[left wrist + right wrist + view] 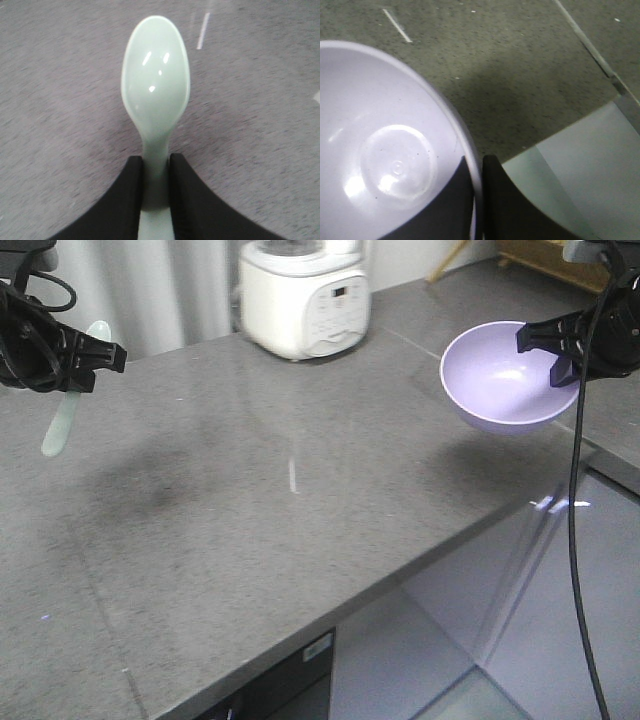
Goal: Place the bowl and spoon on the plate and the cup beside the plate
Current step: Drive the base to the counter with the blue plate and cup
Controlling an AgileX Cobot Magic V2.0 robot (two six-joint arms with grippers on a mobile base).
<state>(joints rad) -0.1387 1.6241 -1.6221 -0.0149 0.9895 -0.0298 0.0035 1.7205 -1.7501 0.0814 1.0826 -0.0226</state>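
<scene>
**Spoon and bowl both lifted off the counter**

My left tool (156, 182) is clamped on the handle of the mint-green spoon (156, 85), scoop hanging downward, left of the white rice cooker (305, 300). My right tool (477, 200) pinches the rim of the lavender bowl (490, 380), one finger inside and one outside, right of the rice cooker above the grey counter (300, 520). The rice cooker's panel markings are too small to read.

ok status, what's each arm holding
Left gripper, jaws shut on spoon, clear of counter. Right gripper, jaws shut on bowl rim, bowl aloft. No plate or cup in view.
</scene>
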